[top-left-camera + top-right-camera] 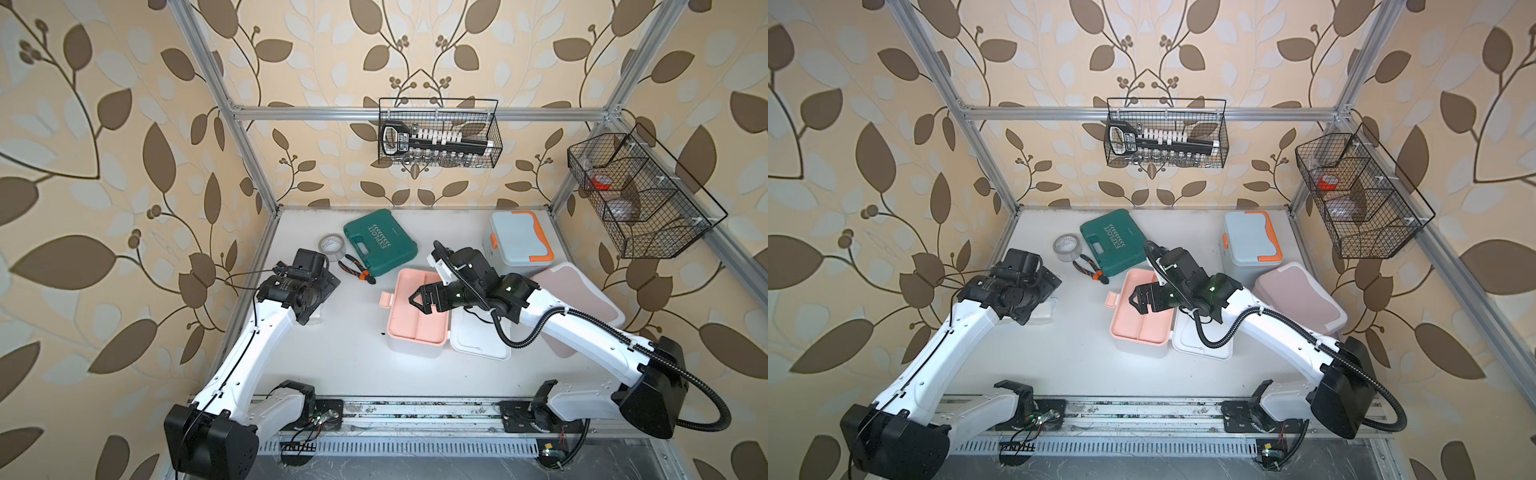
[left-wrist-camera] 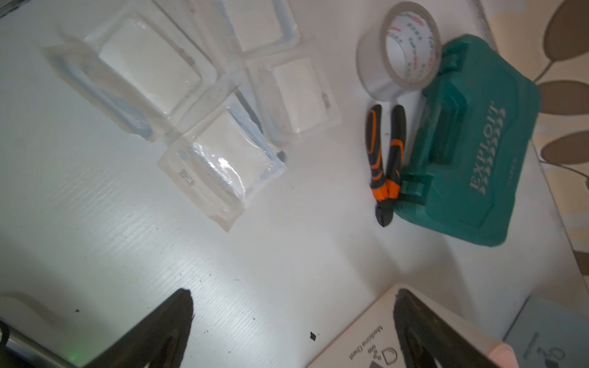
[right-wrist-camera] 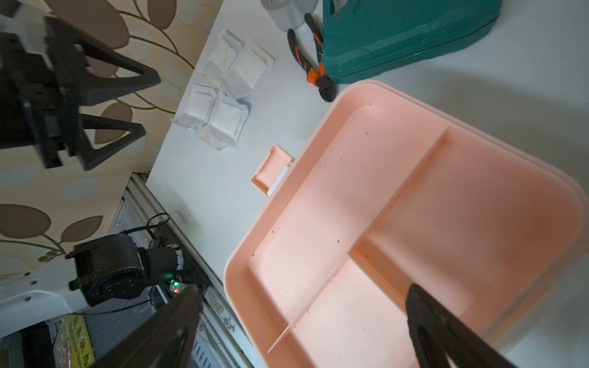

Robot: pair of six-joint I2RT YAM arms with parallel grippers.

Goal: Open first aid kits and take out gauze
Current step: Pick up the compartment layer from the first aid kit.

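The left gripper (image 2: 293, 293) was positioned above the table (image 2: 287, 248) with its jaws apart and empty. The gauze packets (image 2: 229, 156) lay clustered at the left of the table, near the tape (image 2: 400, 47). The right gripper (image 3: 304, 286), jaws apart and empty, hung over the tray (image 3: 398, 207) of the open kit (image 1: 411, 353), centre.

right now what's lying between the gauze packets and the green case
Orange-handled pliers beside the green case, plus the tape roll; the left wrist view shows it best.
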